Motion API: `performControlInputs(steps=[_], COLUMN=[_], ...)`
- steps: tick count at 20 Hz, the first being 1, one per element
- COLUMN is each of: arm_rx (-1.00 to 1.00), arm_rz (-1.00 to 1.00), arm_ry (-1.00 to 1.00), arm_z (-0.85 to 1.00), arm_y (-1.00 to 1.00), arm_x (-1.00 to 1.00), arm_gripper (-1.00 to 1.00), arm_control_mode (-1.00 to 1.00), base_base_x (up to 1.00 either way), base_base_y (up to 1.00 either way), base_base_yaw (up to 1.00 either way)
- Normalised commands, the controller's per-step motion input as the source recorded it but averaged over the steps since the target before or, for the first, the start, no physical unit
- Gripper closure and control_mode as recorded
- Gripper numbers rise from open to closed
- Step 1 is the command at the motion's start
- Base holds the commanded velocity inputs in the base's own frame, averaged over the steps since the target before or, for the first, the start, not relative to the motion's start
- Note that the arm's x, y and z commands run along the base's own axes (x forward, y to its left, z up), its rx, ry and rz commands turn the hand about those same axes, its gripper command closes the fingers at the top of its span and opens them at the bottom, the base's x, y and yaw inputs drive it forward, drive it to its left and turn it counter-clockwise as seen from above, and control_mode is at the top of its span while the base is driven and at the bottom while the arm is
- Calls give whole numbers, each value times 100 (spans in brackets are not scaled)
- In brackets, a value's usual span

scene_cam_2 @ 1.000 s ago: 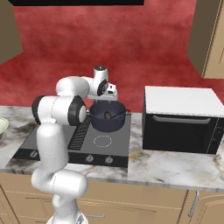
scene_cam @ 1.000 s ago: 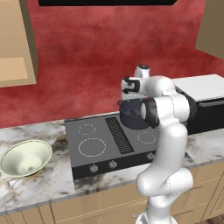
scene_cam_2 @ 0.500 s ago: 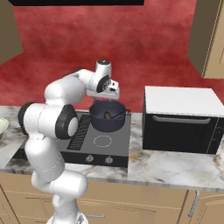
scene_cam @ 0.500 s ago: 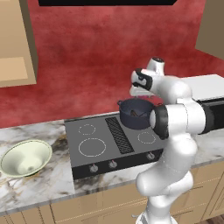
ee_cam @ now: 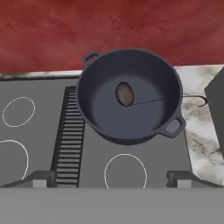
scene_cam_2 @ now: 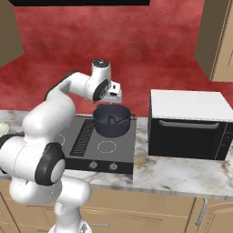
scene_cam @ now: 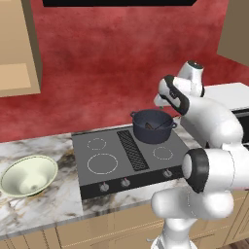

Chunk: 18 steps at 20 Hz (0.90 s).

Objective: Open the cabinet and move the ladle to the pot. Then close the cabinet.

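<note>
The dark blue-grey pot (scene_cam: 164, 134) (scene_cam_2: 103, 128) (ee_cam: 109, 120) stands on the back right burner of the cooktop. Inside it lies the reddish-brown ladle (ee_cam: 125, 94) (scene_cam: 150, 126) (scene_cam_2: 112, 120), its thin handle reaching over the rim toward the counter. My gripper (ee_cam: 111, 179) (scene_cam: 162, 100) (scene_cam_2: 114, 94) hangs above the pot, open, with its fingertips (ee_cam: 41, 178) wide apart and nothing between them. The tan cabinet (scene_cam: 17, 48) is at the upper left; a paler inner shelf shows, so it looks open.
A pale green bowl (scene_cam: 28, 176) sits on the marble counter left of the cooktop (scene_cam: 112, 160). A black and white microwave (scene_cam_2: 189, 123) stands to the right of the pot. Another tan wall cabinet (scene_cam_2: 220, 41) hangs at the upper right.
The arm has swung right, and the hand has drawn back a little from the pot. The pot, earlier partly behind the arm, now shows fully with the ladle inside. The gripper stays open.
</note>
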Motion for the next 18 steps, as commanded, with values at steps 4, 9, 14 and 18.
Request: performControlInputs(steps=[4,9,14,18], arm_rx=[0,0,0,0], arm_rz=[0,0,0,-1], arm_ry=[-23,-21,-13,-7], arm_z=[49,57,59,54], arm_y=[0,0,3,12], arm_x=[-85,-73,-65,-63], arm_gripper=[-100,-100,-100,-100], arm_control_mode=[-100,-100,-100,-100], base_base_x=[0,0,0,0], base_base_y=[0,0,0,0], base_base_yaw=[0,0,0,0])
